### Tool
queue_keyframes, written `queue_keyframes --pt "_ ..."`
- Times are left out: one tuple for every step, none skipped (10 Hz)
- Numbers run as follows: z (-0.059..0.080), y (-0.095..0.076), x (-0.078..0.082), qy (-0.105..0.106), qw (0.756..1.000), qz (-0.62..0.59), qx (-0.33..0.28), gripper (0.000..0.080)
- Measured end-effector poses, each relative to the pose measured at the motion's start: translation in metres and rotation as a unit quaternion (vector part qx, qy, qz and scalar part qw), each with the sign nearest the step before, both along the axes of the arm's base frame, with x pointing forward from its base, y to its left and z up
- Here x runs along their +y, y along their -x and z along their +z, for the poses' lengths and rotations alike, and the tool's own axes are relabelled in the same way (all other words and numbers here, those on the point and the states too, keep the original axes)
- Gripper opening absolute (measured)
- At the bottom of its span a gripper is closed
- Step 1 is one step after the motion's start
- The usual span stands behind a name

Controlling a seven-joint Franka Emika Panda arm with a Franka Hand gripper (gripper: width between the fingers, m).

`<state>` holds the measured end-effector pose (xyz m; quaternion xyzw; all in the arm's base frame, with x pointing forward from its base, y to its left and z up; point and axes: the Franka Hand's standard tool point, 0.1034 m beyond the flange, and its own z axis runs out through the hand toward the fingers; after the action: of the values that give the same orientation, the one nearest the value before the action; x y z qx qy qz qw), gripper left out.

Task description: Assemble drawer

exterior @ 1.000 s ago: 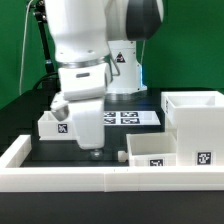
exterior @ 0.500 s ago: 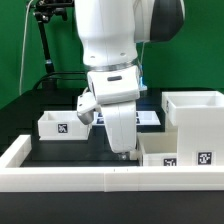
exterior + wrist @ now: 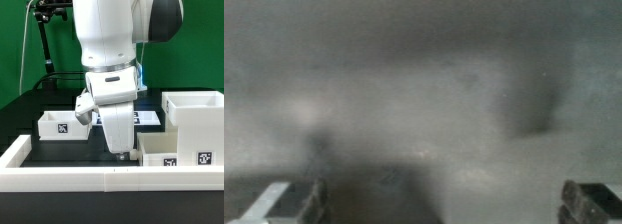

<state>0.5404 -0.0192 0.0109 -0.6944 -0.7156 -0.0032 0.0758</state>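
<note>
The drawer's tall white housing (image 3: 196, 110) stands at the exterior view's right. One small open-top box (image 3: 172, 150) sticks out from its left side, by the low front wall. The other small box (image 3: 57, 124) sits at the left. My gripper (image 3: 122, 154) hangs low over the black table, just left of the front box and apart from it. The wrist view is blurred grey; my fingers (image 3: 288, 201) show far apart at its corners, and my gripper (image 3: 438, 205) is open with nothing between them.
The low white wall (image 3: 60, 178) edges the table's front and left. The marker board (image 3: 148, 118) lies behind my arm, mostly hidden. A black stand (image 3: 45, 45) rises at the back left.
My arm has swung toward the exterior view's right, from near the left box to beside the front box. In the last half second it has hardly moved.
</note>
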Motion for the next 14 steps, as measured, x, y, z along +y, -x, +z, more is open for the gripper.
queue_keyframes --pt "0.0 0.001 0.009 -0.001 1.0 -0.006 0.002 0.0648" --pt "0.0 0.0 0.015 -0.002 1.0 -0.007 0.003 0.0648" --pt "0.0 0.0 0.022 -0.002 1.0 -0.012 0.004 0.0648" --pt "0.001 0.0 0.029 -0.003 1.0 -0.018 0.005 0.0648" --pt "0.002 0.0 0.035 -0.005 1.0 -0.022 0.005 0.0648" --pt "0.004 -0.001 0.04 -0.004 0.999 -0.032 0.006 0.0648" --pt "0.006 -0.002 0.043 -0.002 0.999 -0.04 0.006 0.0648" --pt "0.007 -0.003 0.043 0.0 0.999 -0.045 0.006 0.0648" --pt "0.008 -0.003 0.043 0.001 0.999 -0.049 0.007 0.0648" --pt "0.009 -0.002 0.041 0.001 0.999 -0.05 0.006 0.0648" --pt "0.01 0.001 0.037 0.002 0.999 -0.05 0.006 0.0648" --pt "0.014 0.007 0.026 0.005 0.999 -0.048 0.007 0.0648" --pt "0.019 0.016 0.015 0.008 0.999 -0.053 0.006 0.0648" --pt "0.026 0.027 0.004 0.012 0.998 -0.06 0.007 0.0648"
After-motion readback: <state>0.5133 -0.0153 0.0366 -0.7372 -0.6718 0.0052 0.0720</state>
